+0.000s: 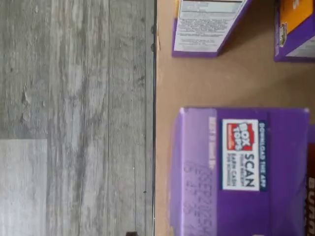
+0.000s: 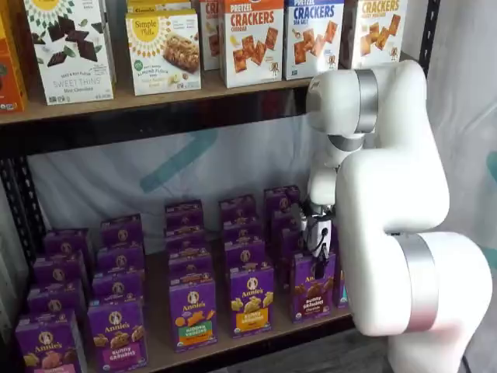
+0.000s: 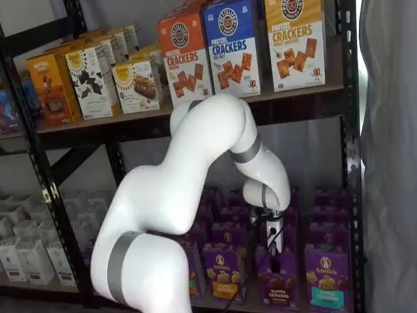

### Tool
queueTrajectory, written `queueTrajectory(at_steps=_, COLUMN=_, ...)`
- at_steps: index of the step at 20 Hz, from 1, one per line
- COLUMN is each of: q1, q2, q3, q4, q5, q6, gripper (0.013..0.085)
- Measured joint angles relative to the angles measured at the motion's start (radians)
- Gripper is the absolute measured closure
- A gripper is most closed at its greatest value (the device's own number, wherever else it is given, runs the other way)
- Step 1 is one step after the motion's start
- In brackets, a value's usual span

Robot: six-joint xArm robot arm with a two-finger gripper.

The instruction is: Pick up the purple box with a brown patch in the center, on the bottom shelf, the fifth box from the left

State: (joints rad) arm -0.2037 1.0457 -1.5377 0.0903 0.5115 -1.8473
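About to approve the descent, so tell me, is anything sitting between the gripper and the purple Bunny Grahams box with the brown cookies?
Nothing visible does. The gripper is right at the purple box, no other carton between them.

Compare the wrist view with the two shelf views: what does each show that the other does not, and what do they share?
Only the wrist view shows the grey plank floor beyond the shelf edge and the purple box's top flap with its Box Tops label.

Only the shelf views show the white arm, the end effector right at the purple box, the boxes' printed fronts, and the cracker boxes on the upper board.

Both show the purple box on the bottom shelf with neighbouring purple cartons. Whether the fingers are open cannot be told.
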Motion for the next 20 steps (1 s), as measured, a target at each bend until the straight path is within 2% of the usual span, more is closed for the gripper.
queueTrajectory(at_steps=7, q1=0.005, q2=0.006, q3=0.004, q4=-0.003, q5=-0.009, q6=0.007, gripper=0.013)
queueTrajectory(at_steps=9, q1=0.006, q2=0.006, q3=0.005, q4=-0.006, q5=-0.007, q6=0.01, gripper=0.021)
queueTrajectory(at_steps=10, q1=0.006, q2=0.005, q3=0.005, q4=-0.006, q5=-0.006, q6=0.01, gripper=0.021)
queueTrajectory(at_steps=11, q1=0.006, q2=0.004, q3=0.006, q4=-0.004, q5=-0.005, q6=0.009, gripper=0.025)
queueTrajectory(at_steps=14, q1=0.008, q2=0.001, q3=0.009, q4=0.001, q5=-0.002, q6=0.006, gripper=0.029)
queueTrajectory(at_steps=15, q1=0.008, q2=0.0, q3=0.01, q4=0.002, q5=-0.001, q6=0.006, gripper=0.033)
queueTrajectory(at_steps=16, q1=0.009, q2=-0.001, q3=0.01, q4=0.003, q5=0.0, q6=0.006, gripper=0.033)
queueTrajectory(at_steps=17, q1=0.009, q2=-0.002, q3=0.011, q4=0.003, q5=0.001, q6=0.006, gripper=0.037)
queueTrajectory(at_steps=20, q1=0.011, q2=-0.005, q3=0.015, q4=0.003, q5=0.0, q6=0.008, gripper=0.041)
